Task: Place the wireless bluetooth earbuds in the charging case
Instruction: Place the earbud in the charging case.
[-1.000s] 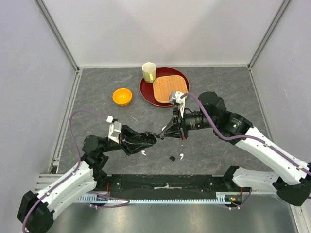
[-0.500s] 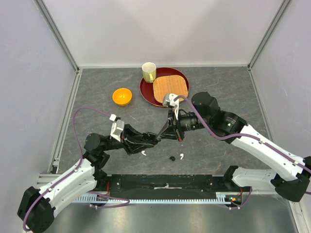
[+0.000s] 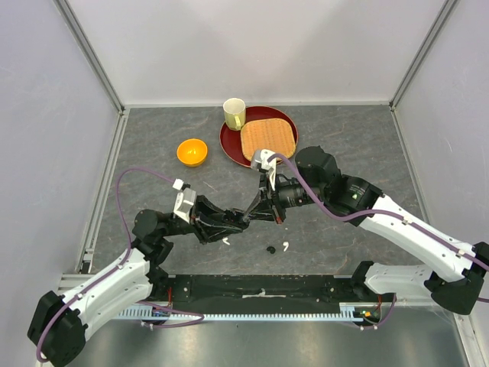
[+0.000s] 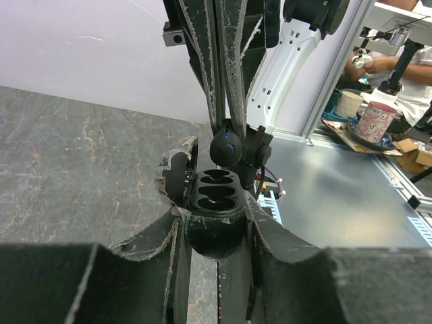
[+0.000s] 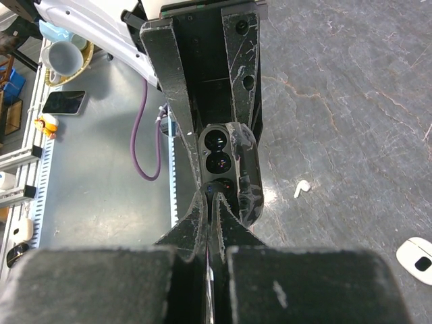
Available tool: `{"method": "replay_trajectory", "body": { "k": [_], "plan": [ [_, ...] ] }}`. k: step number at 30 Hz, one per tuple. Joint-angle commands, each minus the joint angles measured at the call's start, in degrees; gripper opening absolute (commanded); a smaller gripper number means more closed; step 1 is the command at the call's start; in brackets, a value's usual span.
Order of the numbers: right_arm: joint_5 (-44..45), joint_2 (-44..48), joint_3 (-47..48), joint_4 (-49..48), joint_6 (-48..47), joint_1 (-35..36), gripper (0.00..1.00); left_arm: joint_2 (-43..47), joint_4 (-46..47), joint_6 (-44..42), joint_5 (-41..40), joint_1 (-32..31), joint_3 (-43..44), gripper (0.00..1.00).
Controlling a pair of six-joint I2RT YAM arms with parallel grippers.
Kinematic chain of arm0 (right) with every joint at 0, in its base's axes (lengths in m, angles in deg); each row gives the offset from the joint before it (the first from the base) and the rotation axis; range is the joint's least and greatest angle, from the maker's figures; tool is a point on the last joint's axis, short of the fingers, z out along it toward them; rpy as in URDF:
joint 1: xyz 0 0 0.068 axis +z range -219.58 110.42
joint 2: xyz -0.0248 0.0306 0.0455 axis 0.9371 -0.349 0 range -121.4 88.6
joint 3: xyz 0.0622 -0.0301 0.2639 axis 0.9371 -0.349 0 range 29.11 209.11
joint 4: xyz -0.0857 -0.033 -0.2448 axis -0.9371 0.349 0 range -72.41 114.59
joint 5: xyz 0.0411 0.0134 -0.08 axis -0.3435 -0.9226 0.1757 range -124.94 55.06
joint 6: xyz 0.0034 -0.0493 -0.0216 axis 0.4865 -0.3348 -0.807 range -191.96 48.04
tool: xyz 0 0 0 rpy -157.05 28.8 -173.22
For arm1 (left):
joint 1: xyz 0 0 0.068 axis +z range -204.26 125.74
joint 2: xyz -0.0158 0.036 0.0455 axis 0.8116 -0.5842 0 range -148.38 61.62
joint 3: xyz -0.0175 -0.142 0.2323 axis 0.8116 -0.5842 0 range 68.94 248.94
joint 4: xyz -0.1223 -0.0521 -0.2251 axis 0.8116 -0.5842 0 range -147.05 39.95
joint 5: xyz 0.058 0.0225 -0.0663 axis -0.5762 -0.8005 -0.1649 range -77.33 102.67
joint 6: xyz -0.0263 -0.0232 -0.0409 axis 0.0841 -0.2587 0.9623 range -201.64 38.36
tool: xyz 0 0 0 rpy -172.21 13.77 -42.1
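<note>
Top external view is showing the right gripper (image 3: pixel 251 215) having slid leftward and a little nearer over the last second, so that its tips are now meeting the left gripper (image 3: pixel 241 220) over the middle of the table, while the left arm is barely shifting. That is closing the gap between bud and socket, which I judge to mean the insertion itself is just beginning, not yet finished.

In the left wrist view, the left gripper (image 4: pixel 216 226) is clamping the black charging case (image 4: pixel 214 201) by its sides, lid swung open to the left. The right gripper (image 4: pixel 225 131) is coming down from above with its fingers pinched tight on a black earbud (image 4: pixel 225 148), which is hanging just over the far socket (whether it is already touching the rim I cannot tell).

The case is lying with its long axis running straight out along the left fingers, towards the right arm, its sockets in a row on that line and its open face pointing up at the descending bud. The right wrist view is agreeing: the charging case (image 5: pixel 226 158) is standing lengthwise in line with both pairs of fingers, lid to the right there.

The other buds are waiting loose on the table: a white earbud (image 3: pixel 285 246) beside a second black bud (image 3: pixel 270 249), and another white bud (image 3: pixel 227 241) below the left gripper.
</note>
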State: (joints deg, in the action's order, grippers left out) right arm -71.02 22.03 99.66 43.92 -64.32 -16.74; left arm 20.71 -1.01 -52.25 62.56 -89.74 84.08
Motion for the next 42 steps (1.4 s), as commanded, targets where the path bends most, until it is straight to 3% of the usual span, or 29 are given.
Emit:
{"method": "replay_trajectory", "body": {
  "k": [1,20,27,42],
  "plan": [
    [0.8,-0.5,0.3,-3.4,-1.3,0.6,0.0,-0.1,3.9,2.2,1.7,-0.2,2.4,0.02],
    [3.5,-0.7,-3.0,-3.2,-2.2,1.7,0.02,0.5,7.0,3.0,-0.6,-0.2,1.6,0.02],
    [5.9,0.0,-2.6,-3.1,-1.5,1.8,0.26,1.0,5.6,2.1,-1.5,-0.2,1.3,0.02],
    [10.3,3.5,-0.4,-7.2,1.2,1.8,0.49,3.3,-1.5,-1.3,-2.2,-0.2,0.9,0.02]
  ]
}}
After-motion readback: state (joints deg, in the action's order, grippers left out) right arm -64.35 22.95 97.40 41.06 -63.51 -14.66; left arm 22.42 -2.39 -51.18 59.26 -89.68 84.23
